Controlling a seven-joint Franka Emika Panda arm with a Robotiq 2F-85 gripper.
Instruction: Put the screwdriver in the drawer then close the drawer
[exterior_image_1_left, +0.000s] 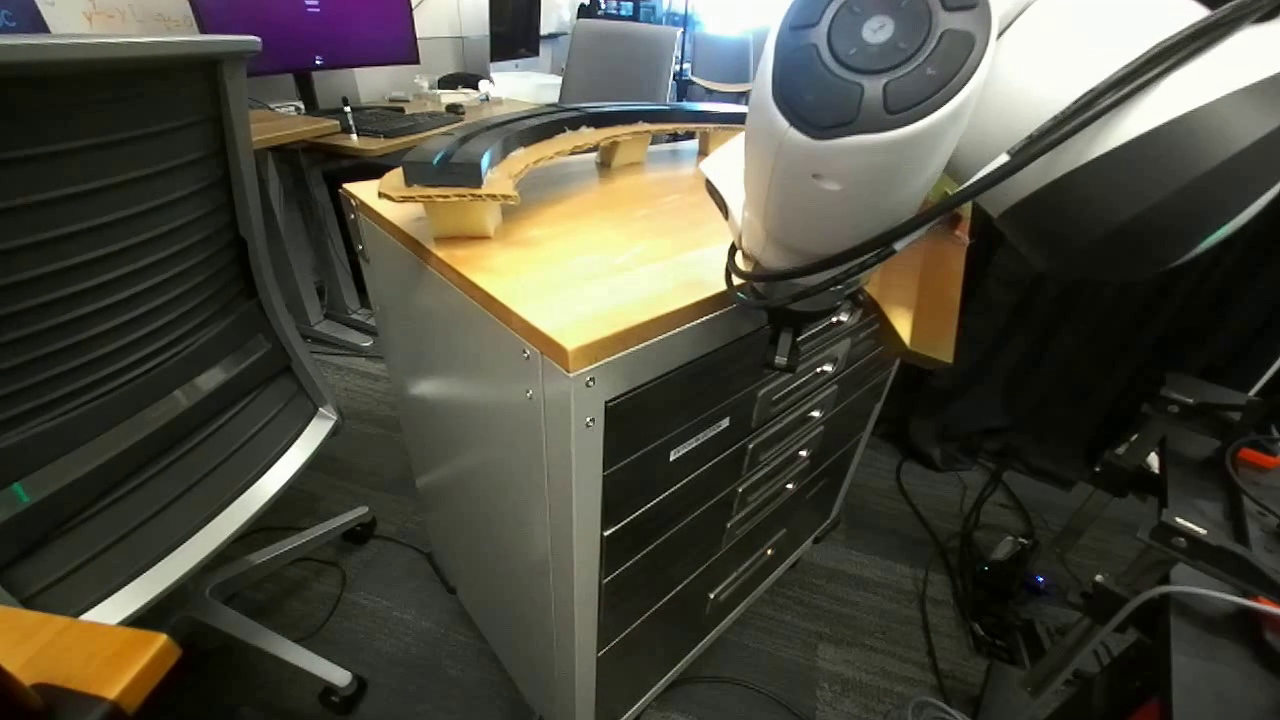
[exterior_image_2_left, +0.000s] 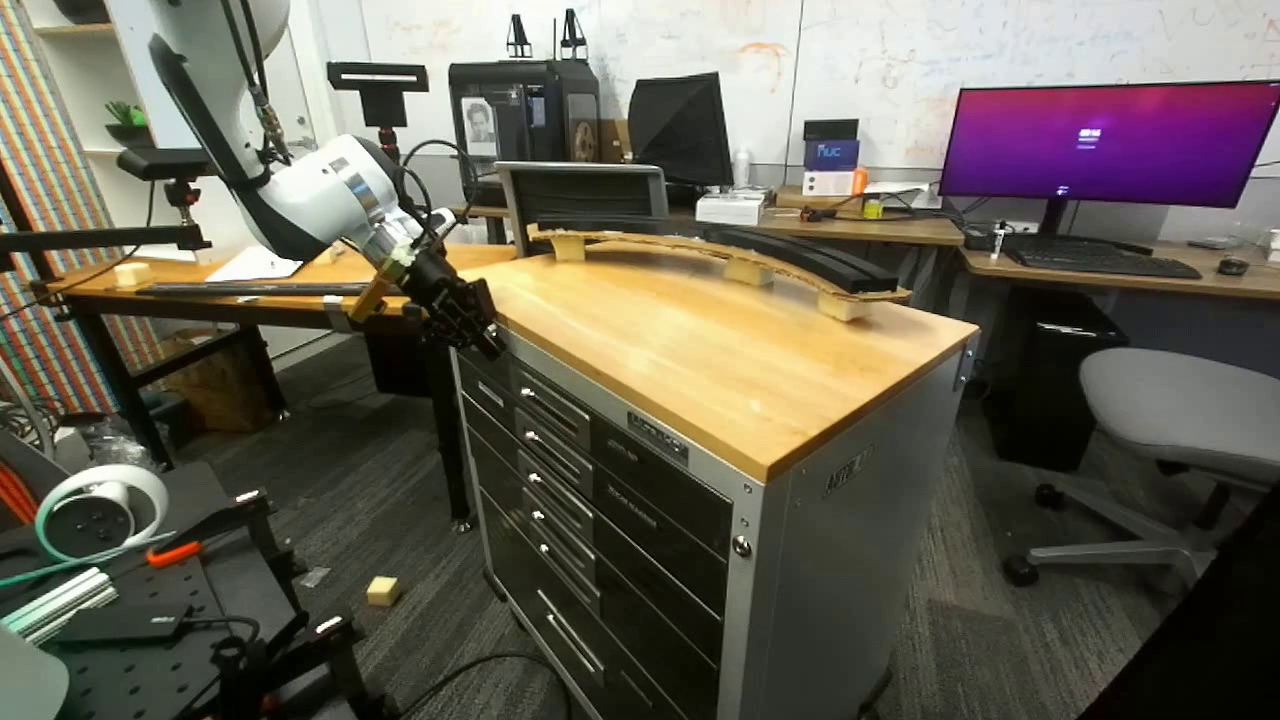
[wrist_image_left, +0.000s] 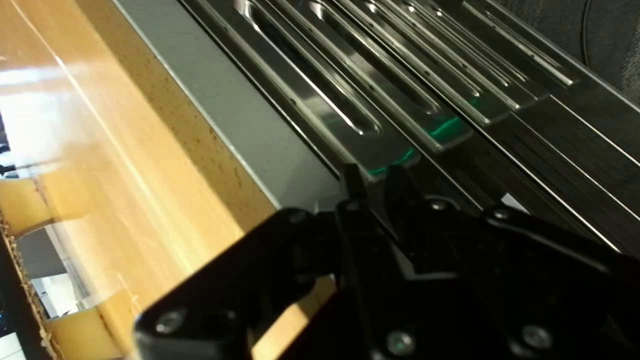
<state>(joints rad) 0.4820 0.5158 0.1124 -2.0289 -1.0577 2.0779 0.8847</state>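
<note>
The screwdriver is not visible in any view; it presumably lies inside the top drawer (exterior_image_2_left: 665, 482), though this cannot be verified; the drawer appears flush, or very nearly so, with the grey frame strip (wrist_image_left: 232, 100) above it; closing is judged the step in hand, at or near completion; the Robotiq gripper (wrist_image_left: 375, 185) stands at the drawer front, fingertips (wrist_image_left: 353, 182) nearly together, a narrow gap between them, nothing visible held; contact with the drawer cannot be confirmed; the gripper sits off-centre, beside the end of the drawer's handle (exterior_image_2_left: 556, 405), where a push may rack so wide a drawer; recommended practice: keep the fingers together, press square to the face nearer the middle, and stay below the frame strip and the edge of the wooden worktop (exterior_image_2_left: 660, 330); once the front seats evenly along its length, retreat straight back, clear of the handle; beyond, a curved black strip (exterior_image_2_left: 800, 258) rests on cardboard (exterior_image_1_left: 450, 194) and pale blocks (exterior_image_2_left: 843, 306), well apart from the gripper.
</note>
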